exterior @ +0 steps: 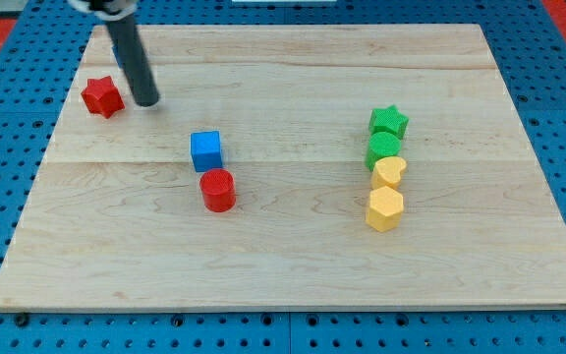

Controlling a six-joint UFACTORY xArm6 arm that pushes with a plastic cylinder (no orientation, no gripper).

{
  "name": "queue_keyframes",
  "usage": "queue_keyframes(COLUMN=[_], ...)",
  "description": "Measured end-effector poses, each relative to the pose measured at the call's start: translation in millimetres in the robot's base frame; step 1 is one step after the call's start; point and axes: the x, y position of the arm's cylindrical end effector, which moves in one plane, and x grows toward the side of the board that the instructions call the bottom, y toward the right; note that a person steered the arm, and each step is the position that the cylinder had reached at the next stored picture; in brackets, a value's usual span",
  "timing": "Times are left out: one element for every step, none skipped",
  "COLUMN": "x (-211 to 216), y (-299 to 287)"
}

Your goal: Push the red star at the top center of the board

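The red star lies near the board's upper left. My tip rests on the board just to the star's right, a small gap apart. The dark rod rises from there to the view's top left. A sliver of blue shows behind the rod near the top edge; I cannot tell what it is.
A blue cube and a red cylinder sit left of centre. On the right stand a green star, a green block, a yellow heart and a yellow hexagon in a column. The wooden board lies on a blue pegboard.
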Motion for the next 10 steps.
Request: queue_keyframes(x=[46, 89, 79, 73, 22, -36, -65, -55, -96, -118], y=[7, -38, -107, -141, -97, -27, 27, -44, -3, 64])
